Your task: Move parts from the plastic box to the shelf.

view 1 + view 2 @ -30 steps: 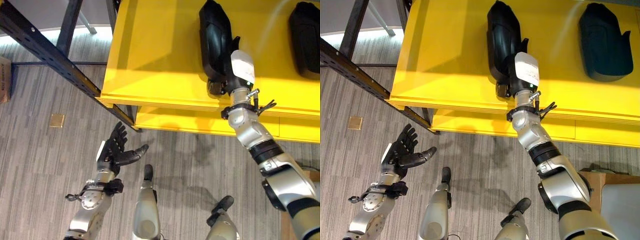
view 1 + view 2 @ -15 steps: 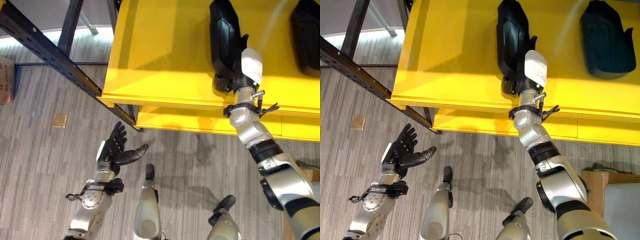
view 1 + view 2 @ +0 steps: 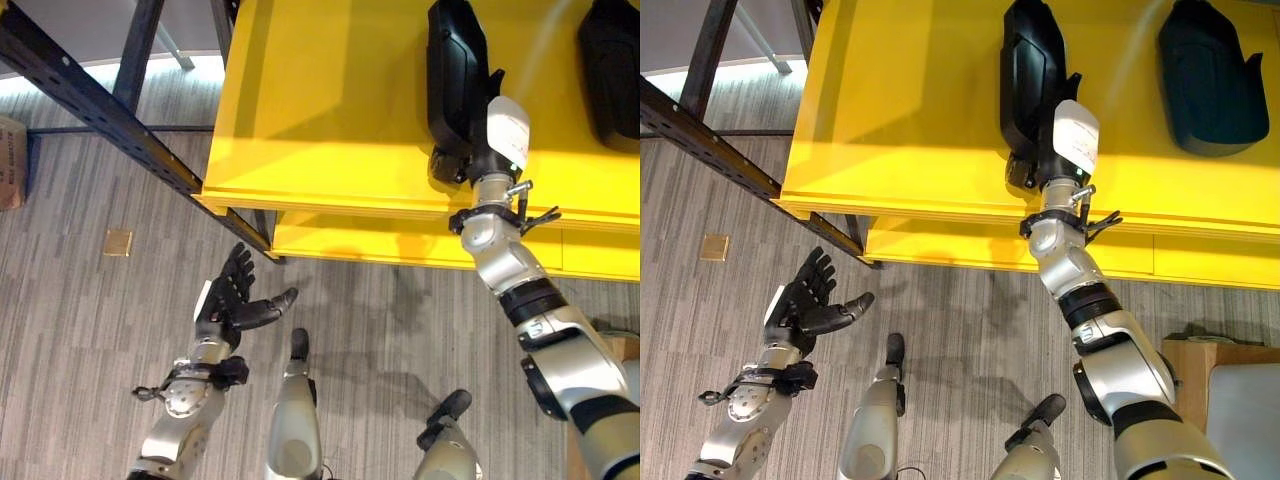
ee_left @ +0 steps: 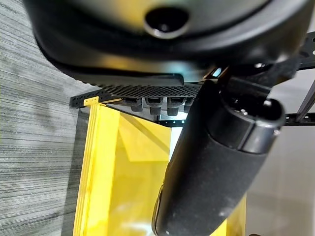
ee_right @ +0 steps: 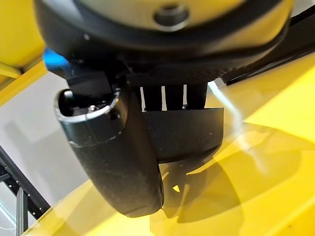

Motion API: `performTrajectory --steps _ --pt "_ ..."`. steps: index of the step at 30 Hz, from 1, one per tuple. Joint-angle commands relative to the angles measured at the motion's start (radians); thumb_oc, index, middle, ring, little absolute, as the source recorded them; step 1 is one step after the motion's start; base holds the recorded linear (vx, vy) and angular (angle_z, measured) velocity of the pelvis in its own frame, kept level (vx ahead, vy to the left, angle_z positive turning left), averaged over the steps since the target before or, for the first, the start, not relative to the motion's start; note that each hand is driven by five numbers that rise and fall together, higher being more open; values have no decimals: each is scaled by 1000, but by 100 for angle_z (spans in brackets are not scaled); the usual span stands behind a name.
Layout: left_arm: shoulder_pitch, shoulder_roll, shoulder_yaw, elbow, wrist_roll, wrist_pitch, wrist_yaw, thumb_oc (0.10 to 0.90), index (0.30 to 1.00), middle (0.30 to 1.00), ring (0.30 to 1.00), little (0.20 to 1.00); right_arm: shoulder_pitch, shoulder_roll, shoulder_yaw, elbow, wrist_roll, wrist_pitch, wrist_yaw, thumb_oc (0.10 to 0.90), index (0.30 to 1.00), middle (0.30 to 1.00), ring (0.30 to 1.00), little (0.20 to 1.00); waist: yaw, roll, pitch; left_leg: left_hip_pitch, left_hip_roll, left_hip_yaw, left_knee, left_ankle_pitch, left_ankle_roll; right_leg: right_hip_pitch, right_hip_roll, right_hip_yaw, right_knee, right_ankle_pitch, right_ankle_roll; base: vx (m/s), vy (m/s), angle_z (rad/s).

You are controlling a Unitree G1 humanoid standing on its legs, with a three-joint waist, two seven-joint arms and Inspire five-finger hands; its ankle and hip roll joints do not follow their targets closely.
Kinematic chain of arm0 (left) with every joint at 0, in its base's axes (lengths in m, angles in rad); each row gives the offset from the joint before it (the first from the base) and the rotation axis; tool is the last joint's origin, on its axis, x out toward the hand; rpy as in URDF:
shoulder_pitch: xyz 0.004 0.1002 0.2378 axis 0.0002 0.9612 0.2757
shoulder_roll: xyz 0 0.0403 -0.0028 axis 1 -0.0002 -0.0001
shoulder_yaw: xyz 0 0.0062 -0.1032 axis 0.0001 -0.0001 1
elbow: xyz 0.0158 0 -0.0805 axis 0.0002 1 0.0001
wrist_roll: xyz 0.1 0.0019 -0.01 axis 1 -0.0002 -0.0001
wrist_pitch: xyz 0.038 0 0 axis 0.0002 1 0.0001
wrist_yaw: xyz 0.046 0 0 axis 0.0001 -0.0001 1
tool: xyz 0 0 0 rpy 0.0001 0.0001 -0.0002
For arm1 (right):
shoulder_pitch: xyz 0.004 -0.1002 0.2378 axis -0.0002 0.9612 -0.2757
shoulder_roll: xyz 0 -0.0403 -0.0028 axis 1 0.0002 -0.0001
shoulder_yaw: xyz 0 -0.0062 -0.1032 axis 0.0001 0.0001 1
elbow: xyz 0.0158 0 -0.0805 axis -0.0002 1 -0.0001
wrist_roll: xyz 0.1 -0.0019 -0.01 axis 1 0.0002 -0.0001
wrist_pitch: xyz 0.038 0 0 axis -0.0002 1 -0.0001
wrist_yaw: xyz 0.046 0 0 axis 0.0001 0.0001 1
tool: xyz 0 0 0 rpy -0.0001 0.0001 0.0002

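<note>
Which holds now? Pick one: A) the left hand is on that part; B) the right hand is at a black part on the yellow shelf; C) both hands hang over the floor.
B: the right hand reaches onto the yellow shelf against the black part, while the left hand hangs open over the floor.

My right hand [image 5: 147, 64] hangs close over the yellow shelf [image 5: 266, 162], thumb [image 5: 115, 162] jutting left. My fingers [image 5: 172, 101] curl onto a black part [image 5: 184, 132] resting on the shelf.
</note>
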Motion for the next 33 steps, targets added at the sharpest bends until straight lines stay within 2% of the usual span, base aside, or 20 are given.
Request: performTrajectory --steps 1,14,33 --pt "-37 62 16 -99 -2 -126 3 900 1000 1000 1000 1000 -199 -84 24 -30 -21 -42 -30 400 300 300 300 300 13 3 -1 69 -3 64 -27 -37 35 -26 -38 34 139 21 22 0 0 0" --pt "-16 67 46 -104 -16 -132 -14 900 1000 1000 1000 1000 -276 -187 143 -40 -100 -49 60 400 300 300 300 300 9 -17 -5 74 -2 63 -32 -40 34 -38 -36 41 143 26 22 1 -1 -1" --pt "-12 70 61 -101 -19 -134 -13 900 1000 1000 1000 1000 -312 -176 192 -23 -135 -54 97 400 300 300 300 300 16 -20 -2 65 -7 59 -33 -39 36 -39 -34 31 139 42 26 1 -1 -1"
